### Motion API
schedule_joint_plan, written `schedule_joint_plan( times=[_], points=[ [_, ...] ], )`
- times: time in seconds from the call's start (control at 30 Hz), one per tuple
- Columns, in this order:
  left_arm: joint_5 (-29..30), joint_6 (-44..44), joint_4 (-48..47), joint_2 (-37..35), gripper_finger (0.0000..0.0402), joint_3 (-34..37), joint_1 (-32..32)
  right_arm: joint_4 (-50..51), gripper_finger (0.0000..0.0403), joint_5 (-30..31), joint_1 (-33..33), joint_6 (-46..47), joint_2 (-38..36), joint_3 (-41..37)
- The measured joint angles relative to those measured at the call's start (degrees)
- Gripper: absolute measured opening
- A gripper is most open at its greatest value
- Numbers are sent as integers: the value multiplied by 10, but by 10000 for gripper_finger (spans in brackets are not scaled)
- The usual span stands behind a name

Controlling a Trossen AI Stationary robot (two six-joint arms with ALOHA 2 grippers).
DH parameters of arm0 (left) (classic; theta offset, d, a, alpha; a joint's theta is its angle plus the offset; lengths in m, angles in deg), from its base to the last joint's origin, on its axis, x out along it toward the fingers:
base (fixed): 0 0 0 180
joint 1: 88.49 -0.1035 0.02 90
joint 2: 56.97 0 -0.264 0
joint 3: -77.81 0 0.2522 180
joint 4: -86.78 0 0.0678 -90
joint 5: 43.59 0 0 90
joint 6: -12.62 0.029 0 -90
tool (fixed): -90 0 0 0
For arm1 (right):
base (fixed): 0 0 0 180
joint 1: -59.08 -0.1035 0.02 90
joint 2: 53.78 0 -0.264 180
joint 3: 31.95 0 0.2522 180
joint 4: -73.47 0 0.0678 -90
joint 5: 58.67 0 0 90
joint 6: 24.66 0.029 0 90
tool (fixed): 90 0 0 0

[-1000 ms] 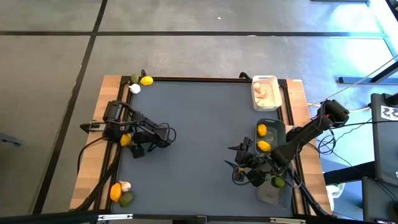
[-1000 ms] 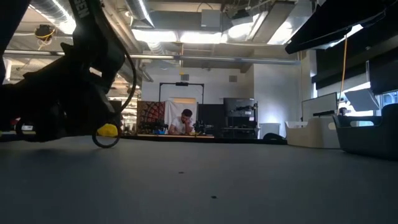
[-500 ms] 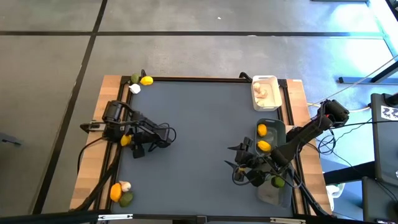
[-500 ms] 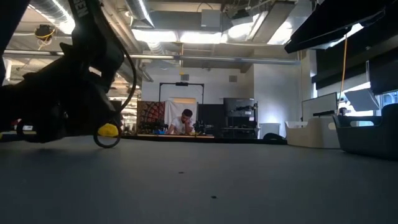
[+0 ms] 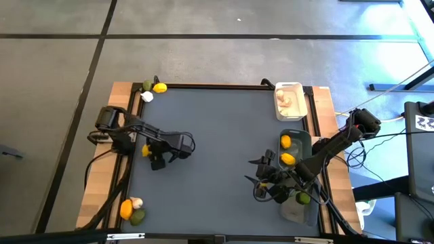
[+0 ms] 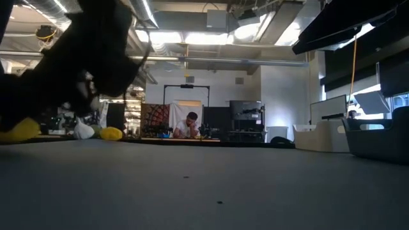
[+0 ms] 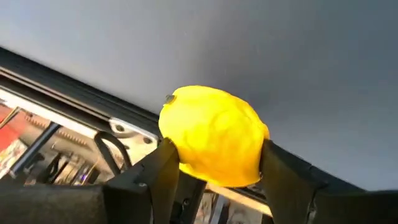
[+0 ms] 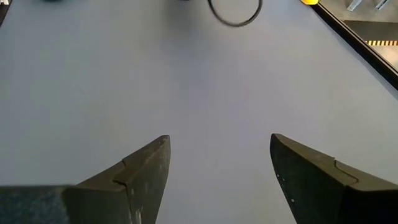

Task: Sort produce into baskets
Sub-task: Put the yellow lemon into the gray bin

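My left gripper (image 5: 147, 152) is shut on a yellow lemon (image 7: 214, 140) over the mat's left part; the lemon also shows in the low view (image 6: 19, 130). My right gripper (image 5: 261, 179) is open and empty over the mat, left of the baskets; its fingers (image 8: 143, 174) stand wide apart. At the right edge stand a white basket (image 5: 299, 87) with garlic, a dark grey-green basket (image 5: 306, 135) with two lemons, and a translucent grey basket (image 5: 293, 211) with a lime (image 5: 303, 198). My left gripper pinches the lemon's two opposite sides (image 7: 177, 158) between its two fingers (image 7: 155, 180). The fingers point back toward the table's left edge. In the low view the lemon shows at about table-top height; whether it touches the mat I cannot tell.
A lime (image 5: 147, 85), a lemon (image 5: 160, 87) and a garlic bulb (image 5: 146, 96) lie at the far left corner. A lemon (image 5: 126, 209), a garlic bulb (image 5: 136, 202) and a lime (image 5: 138, 217) lie at the near left corner. The mat's middle (image 5: 217, 149) is bare.
My left arm has swung, and its gripper has carried the lemon a little toward the table's right edge. In the low view the arm has moved up and aside, so the far-left produce now shows.
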Motion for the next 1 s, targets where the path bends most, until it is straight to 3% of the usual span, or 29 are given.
schedule_joint_plan(
  times=[0.17,0.33,0.77,1.0],
  points=[
    [27,-17,16,-45,189,-45,0,0,273,3,0,-2,0,0],
    [58,-16,96,-76,191,-92,0,0,273,5,0,-2,0,0],
    [57,89,385,-86,193,-160,3,-3,273,6,0,-1,0,0],
    [17,133,559,-86,193,-161,8,-3,273,6,0,-1,0,0]
  ],
)
